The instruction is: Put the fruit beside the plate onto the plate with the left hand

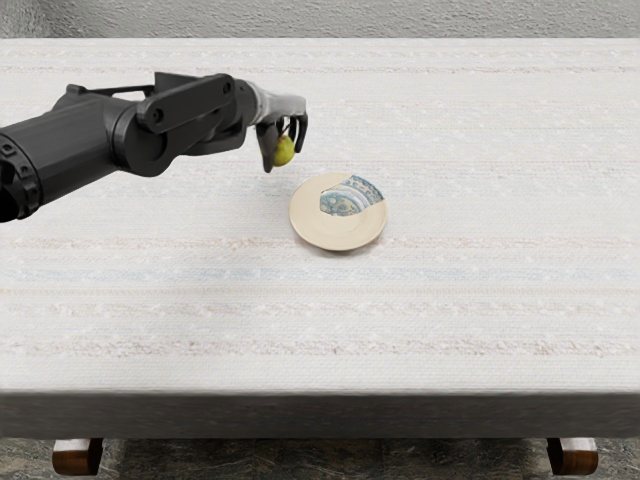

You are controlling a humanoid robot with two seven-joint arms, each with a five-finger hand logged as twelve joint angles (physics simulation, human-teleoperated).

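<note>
Up and left of the plate (318, 228), just off its rim, the left hand (280, 125) points its fingers down, pinching the small yellow-green fruit (285, 151); the fruit is near the plate but not on it; the cream plate, blue-patterned on its far side, lies flat on the pale counter (450, 320); the arm comes from its left.
</note>
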